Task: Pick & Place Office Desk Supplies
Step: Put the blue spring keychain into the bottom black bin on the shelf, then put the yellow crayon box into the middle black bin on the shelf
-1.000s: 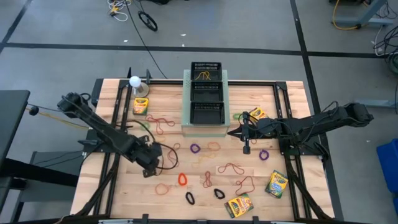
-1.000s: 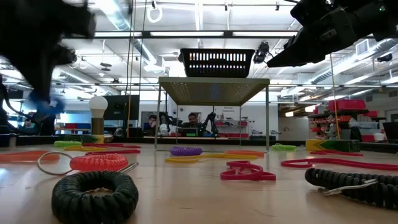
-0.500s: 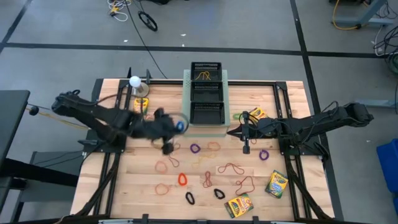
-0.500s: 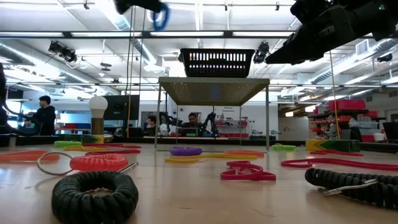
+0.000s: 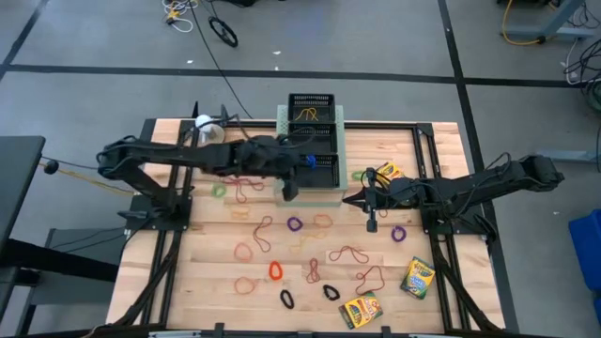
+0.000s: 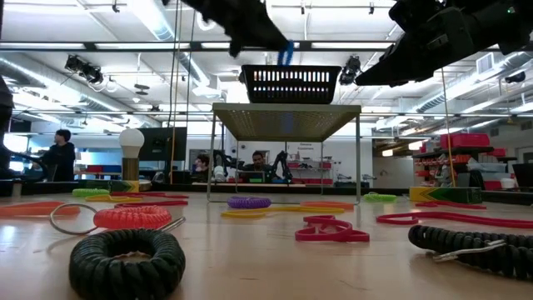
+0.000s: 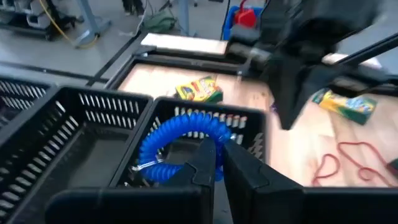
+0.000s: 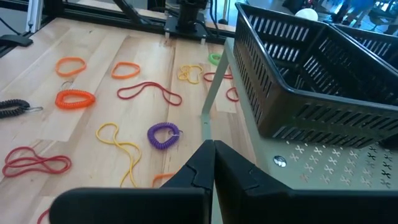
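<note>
High view shows the left gripper (image 5: 302, 161) stretched over the near tray (image 5: 313, 172), one of three black mesh trays sitting in a row on the pale-green box (image 5: 279, 178). Its fingers are pinched together on a blue coil band (image 7: 180, 134), which hangs above that tray's open inside (the wrist view makes this plain, though the band's lower end is hidden behind the fingers). From table height the band (image 6: 286, 54) is only a blue sliver above the tray's rim. The far tray (image 5: 311, 108) holds something yellowish, too small to make out. The right gripper (image 5: 360, 199) waits just right of the box, closed on nothing. Loose bands and crayon boxes (image 5: 417, 278) lie scattered over the table (image 5: 441, 141); one crayon box (image 5: 388, 171) is partly hidden by the right arm.
</note>
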Tool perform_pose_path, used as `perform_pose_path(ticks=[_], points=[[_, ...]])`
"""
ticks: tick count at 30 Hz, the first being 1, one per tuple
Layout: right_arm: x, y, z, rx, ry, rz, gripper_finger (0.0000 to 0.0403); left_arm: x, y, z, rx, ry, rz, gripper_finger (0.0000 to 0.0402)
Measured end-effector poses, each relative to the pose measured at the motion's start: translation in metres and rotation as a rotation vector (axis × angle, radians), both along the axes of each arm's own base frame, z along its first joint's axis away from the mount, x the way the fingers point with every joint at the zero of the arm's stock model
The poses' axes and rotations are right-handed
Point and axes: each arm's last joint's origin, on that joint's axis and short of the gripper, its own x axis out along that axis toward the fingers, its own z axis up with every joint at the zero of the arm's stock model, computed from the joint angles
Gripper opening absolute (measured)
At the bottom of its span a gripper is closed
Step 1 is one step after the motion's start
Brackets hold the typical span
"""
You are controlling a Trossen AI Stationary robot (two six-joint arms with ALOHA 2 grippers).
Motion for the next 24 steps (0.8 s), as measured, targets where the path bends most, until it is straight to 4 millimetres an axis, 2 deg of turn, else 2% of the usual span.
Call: perform_pose_path(ticks=[8,18,24], points=[[0.000,0.000,0.000,-0.007,0.001,0.003,0.0013,0.014,0.009,-0.023,-0.015,0.065,-0.007,0.0031],[0.000,0.000,0.000,0.012,0.000,-0.004,0.0013,0.013,0.004,-0.020,0.030,0.068,-0.035,0.0120],[0.000,0.000,0.000,0.020,0.000,-0.002,0.0013,0.005,0.003,-0.018,0.056,0.118,-0.047,0.0129]])
